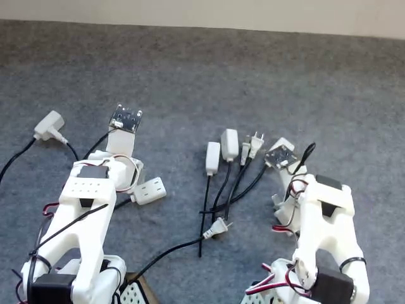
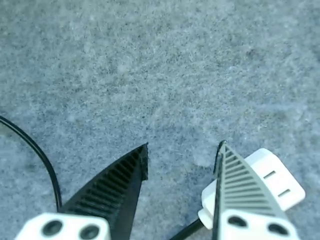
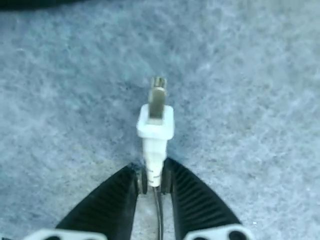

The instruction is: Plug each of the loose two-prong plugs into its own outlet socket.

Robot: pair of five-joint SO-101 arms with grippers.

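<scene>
Right hand (image 3: 152, 171) is clamped on a white two-prong plug (image 3: 156, 125), pinched low on the narrow stem where the cord leaves. The prongs point away from the hand. Cannot tell whether the plug rests on the grey worktop (image 3: 260, 75) or hangs just above it.

Left hand (image 2: 183, 147) has its jaws apart with nothing between them, over bare worktop. A white socket (image 2: 272, 175) lies just outside one finger, two slots showing.

Risks, as I judge them:
- The grip sits on the thin stem, behind the prongs. Under a push the plug may pivot or slide back through the fingers.
- The sockets lie loose. Unbraced, one would skid away from the push, and the nearest one sits outside the left hand's jaws, not between them.
- Black cords (image 1: 221, 196) cross mid-worktop. Dragging the held plug could tug its neighbours out of line.
- The prongs show face-on from the wrist. A wrong roll against the slots would jam.

Count, high view:
- Two arms.
- Three white pieces I take for sockets: the one by the left arm, plus a centre socket (image 1: 212, 157) and a second centre socket (image 1: 229, 144) side by side.
- Two plugs with prongs showing: an upper plug (image 1: 255, 144) and a lower plug (image 1: 218, 228) on the crossed cords.
- One far-left white piece (image 1: 48, 125) on a black cord, plug or socket unclear.
- The held plug is not one of those two.
</scene>
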